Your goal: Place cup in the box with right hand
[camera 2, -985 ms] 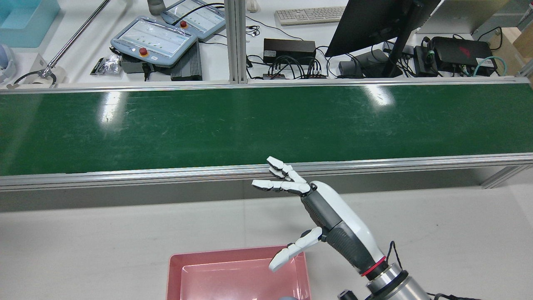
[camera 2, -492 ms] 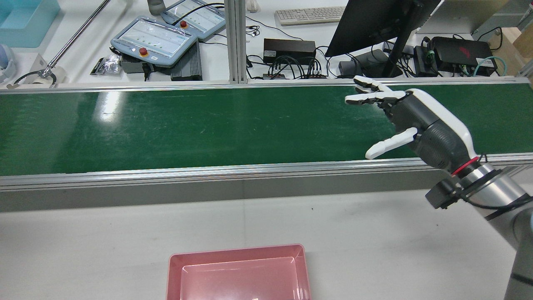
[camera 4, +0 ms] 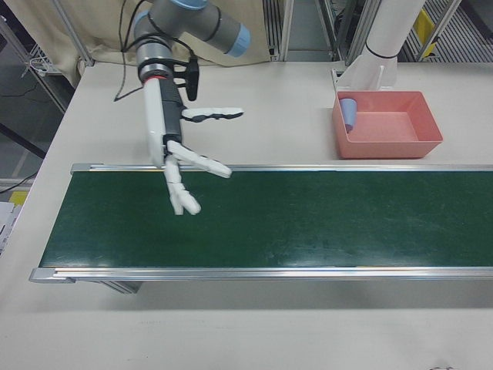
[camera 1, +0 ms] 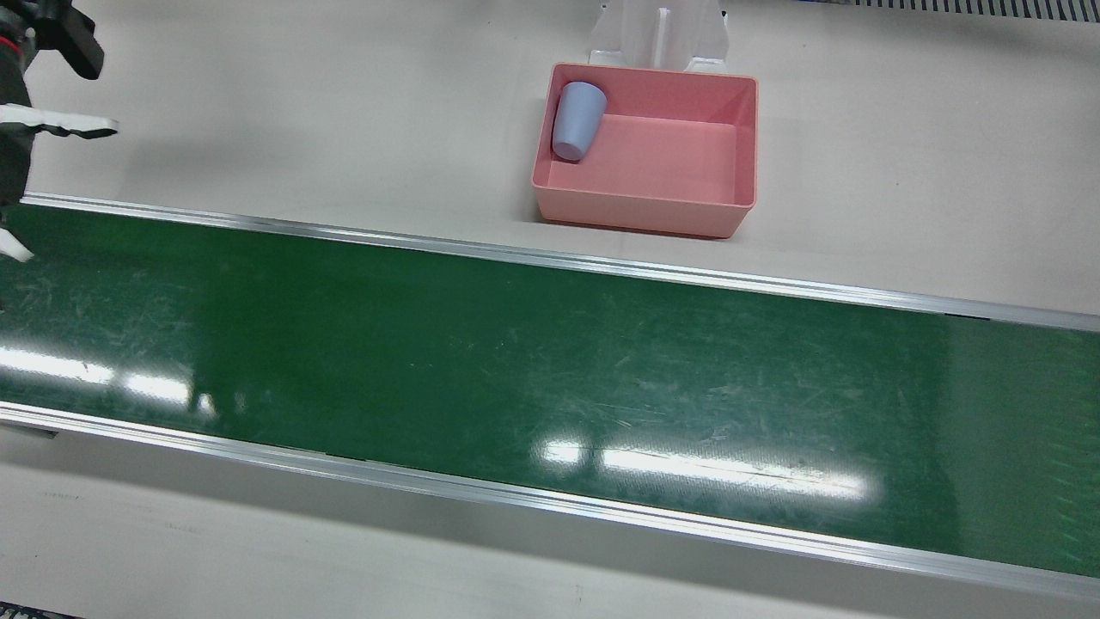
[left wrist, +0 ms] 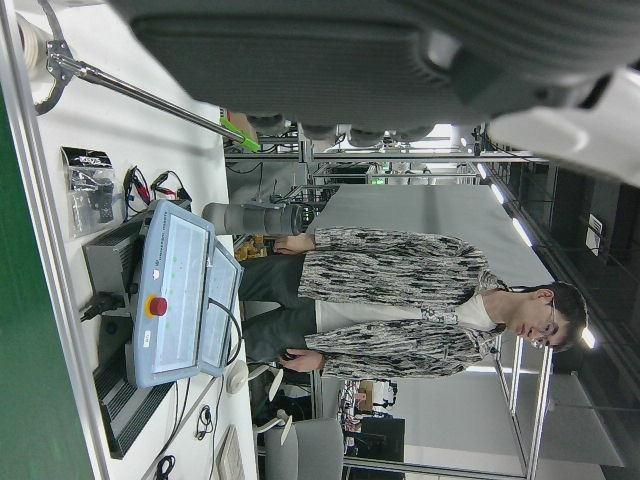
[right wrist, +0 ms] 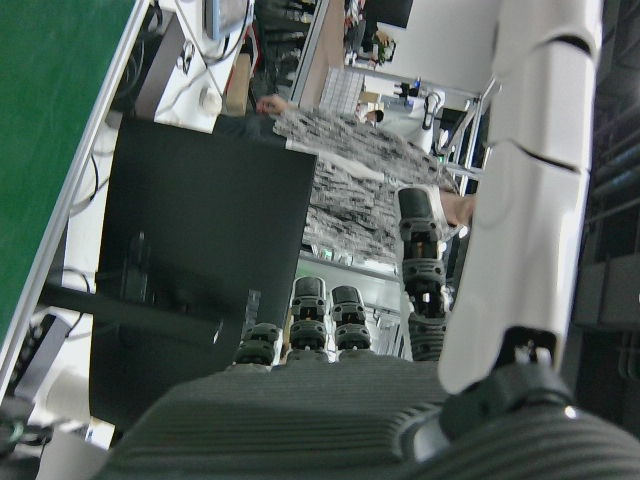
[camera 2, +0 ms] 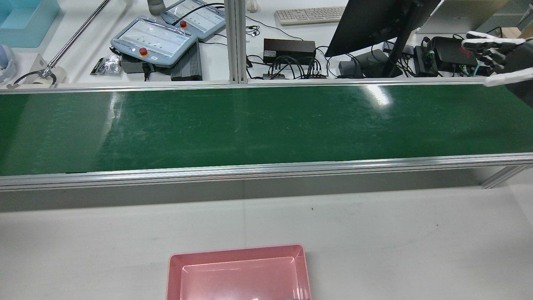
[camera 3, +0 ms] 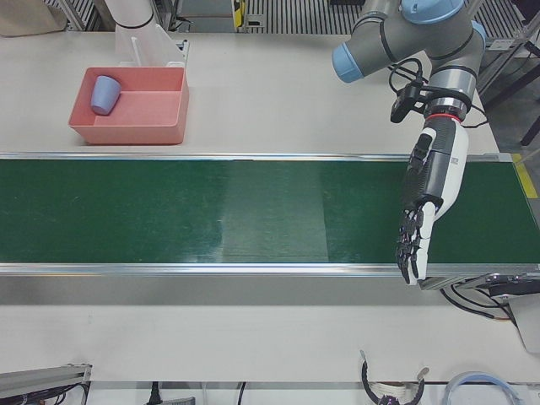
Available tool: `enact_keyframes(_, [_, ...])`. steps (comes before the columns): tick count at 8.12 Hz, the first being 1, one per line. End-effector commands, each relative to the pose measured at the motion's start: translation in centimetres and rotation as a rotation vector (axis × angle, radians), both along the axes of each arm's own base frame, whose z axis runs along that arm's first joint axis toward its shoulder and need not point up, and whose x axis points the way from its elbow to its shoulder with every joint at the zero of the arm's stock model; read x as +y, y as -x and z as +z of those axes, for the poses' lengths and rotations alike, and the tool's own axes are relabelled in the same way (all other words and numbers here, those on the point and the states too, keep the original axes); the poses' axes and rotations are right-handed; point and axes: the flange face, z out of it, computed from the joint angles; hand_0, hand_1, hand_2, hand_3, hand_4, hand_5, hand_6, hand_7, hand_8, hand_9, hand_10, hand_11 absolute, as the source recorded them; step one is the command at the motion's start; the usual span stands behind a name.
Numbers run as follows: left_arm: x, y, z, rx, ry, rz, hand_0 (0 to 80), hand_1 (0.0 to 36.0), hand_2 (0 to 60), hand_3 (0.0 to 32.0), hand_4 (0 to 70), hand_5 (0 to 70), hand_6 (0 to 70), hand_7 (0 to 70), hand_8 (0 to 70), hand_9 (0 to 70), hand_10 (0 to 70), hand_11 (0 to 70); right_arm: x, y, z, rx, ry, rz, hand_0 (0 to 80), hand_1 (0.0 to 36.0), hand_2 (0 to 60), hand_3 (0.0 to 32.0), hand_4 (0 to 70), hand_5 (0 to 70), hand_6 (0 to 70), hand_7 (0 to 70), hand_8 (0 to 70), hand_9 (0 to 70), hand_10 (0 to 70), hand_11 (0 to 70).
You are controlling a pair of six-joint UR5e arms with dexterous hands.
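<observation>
A pale blue cup (camera 1: pixel 578 120) lies on its side inside the pink box (camera 1: pixel 746 137), tucked into the corner nearest the white pedestal (camera 1: pixel 660 33). In the front view its long axis runs nearly up and down the frame, wider end toward the pedestal, narrower end toward the green conveyor belt (camera 1: pixel 550 370); which end is the open mouth cannot be told. The cup leans against the box's side wall.

The right hand (camera 4: pixel 185 158) hangs empty over the near rail at the belt's far end, well apart from the box, fingers (camera 4: pixel 202 162) spread wide and one digit held out level above the table. The left hand (camera 3: pixel 426 207) hovers over the opposite end of the belt, fingers extended nearly level, loosely apart and holding nothing.

Beyond the belt sit two teach pendants (camera 2: pixel 154 41) with red stop buttons, a keyboard (camera 2: pixel 310 15) and a dark monitor (camera 2: pixel 374 23). No brand, label or writing is legible anywhere.
</observation>
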Motion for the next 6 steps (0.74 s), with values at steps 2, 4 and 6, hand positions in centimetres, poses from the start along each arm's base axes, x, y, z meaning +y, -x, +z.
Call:
enact_keyframes(2, [0.0,0.0,0.0,0.0,-0.001,0.0,0.0,0.0,0.0,0.0,0.0,0.0,0.0,0.0,0.0,0.0,0.0,0.0,4.5,-11.2,12.5,-0.023,0.059,0.182,59.5,14.9,1.4,0.0,26.8,6.7,6.1,20.1,9.7,17.8,3.7,7.3])
enact_keyframes(4, [0.0,0.0,-0.1,0.0,-0.003,0.0,0.0,0.0,0.0,0.0,0.0,0.0,0.0,0.0,0.0,0.0,0.0,0.0,5.7,-12.9,13.9,-0.027,0.089,0.223,57.8,13.7,1.6,0.0,26.7,6.6,6.6,21.8,10.5,19.2,5.8,10.2])
enact_keyframes(6, [0.0,0.0,-0.1,0.0,-0.001,0.0,0.0,0.0,0.0,0.0,0.0,0.0,0.0,0.0,0.0,0.0,0.0,0.0,6.3,-13.3,16.1,-0.043,0.133,0.234,55.3,13.5,3.4,0.0,24.1,6.6,6.8,22.1,11.6,20.8,7.6,12.7])
